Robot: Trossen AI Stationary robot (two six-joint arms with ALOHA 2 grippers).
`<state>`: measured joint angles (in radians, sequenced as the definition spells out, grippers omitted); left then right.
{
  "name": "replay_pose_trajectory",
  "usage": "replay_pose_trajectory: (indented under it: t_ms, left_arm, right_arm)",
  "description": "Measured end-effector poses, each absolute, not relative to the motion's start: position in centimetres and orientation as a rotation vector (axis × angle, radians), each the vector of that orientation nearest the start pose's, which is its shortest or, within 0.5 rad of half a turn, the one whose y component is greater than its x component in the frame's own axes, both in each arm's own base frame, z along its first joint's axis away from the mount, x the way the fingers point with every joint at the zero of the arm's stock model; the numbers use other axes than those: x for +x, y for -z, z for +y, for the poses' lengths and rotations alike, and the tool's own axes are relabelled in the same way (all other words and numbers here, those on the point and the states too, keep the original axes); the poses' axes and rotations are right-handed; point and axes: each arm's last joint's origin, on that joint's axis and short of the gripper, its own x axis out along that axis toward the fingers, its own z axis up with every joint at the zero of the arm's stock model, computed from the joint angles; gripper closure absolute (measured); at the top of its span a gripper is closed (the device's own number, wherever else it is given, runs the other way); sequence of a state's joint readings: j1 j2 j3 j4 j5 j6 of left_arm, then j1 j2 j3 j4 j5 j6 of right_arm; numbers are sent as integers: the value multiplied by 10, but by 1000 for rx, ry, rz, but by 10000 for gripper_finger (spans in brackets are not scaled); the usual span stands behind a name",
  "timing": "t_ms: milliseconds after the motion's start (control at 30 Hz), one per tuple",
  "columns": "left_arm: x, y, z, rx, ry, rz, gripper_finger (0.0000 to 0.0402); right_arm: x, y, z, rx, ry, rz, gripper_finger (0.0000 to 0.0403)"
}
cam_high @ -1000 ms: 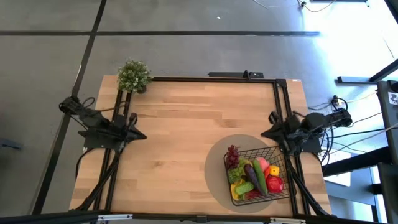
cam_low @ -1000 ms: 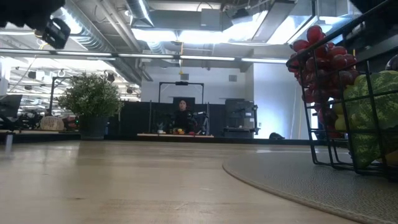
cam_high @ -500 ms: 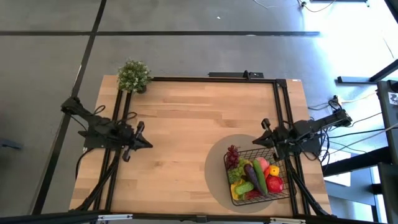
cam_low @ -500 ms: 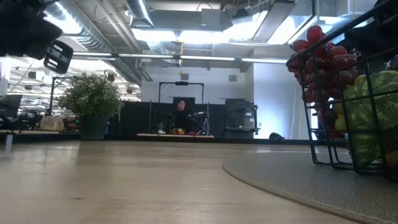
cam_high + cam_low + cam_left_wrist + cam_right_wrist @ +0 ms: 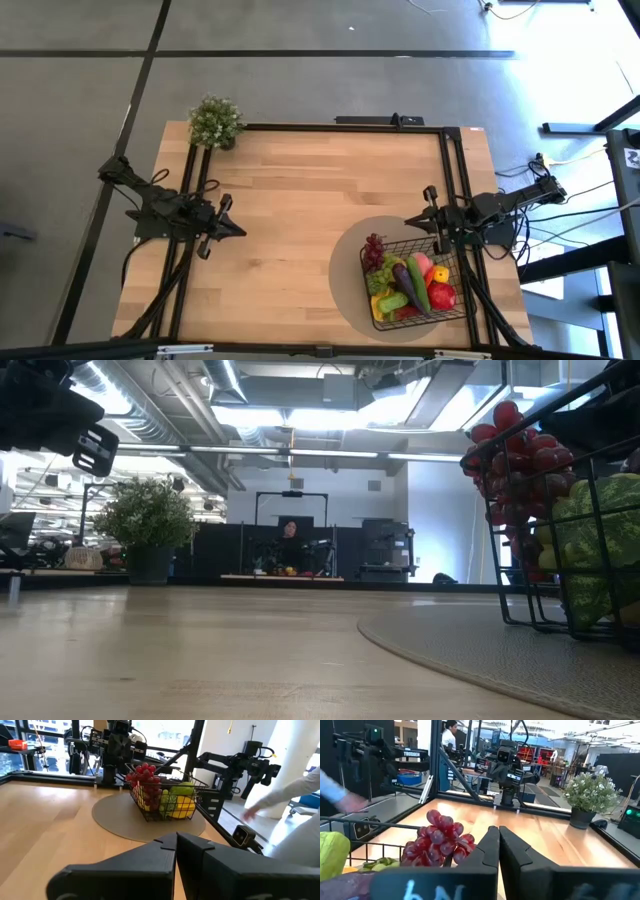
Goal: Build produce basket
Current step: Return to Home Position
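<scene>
The desk (image 5: 310, 200) is a light wooden top with a black frame along its edges. Bare wood runs from its left edge across the middle to a round grey mat (image 5: 347, 290), which fills the right corner on the low camera's side.

The basket (image 5: 405, 243) stands on that mat, close to the right edge, its sides slightly skewed to the desk's edges. It is heaped with the produce (image 5: 412, 283). A cucumber (image 5: 417, 285) and an eggplant (image 5: 401, 273) lie side by side, long axes running roughly from the plant's side of the desk towards the low camera's edge. Dark red grapes (image 5: 374, 247) hang over the basket's left rim.

A potted plant (image 5: 215, 122) sits at the opposite left corner.

The left tool (image 5: 225, 222) hangs over the left edge, clenched on nothing (fingers pressed together). The right tool (image 5: 425, 215) hangs by the right edge, just beyond the basket, likewise clenched and empty.
</scene>
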<state>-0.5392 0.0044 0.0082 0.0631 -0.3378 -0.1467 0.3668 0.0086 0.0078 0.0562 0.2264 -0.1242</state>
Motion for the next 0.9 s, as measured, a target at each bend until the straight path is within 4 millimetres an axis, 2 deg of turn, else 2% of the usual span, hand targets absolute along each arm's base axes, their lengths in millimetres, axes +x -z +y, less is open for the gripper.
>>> replay_pose_trajectory:
  t_ms: [900]
  left_arm:
    - [87, -172, -41, -174, 204, -45, 401]
  right_arm:
    - [93, -171, 29, -94, -139, -61, 402]
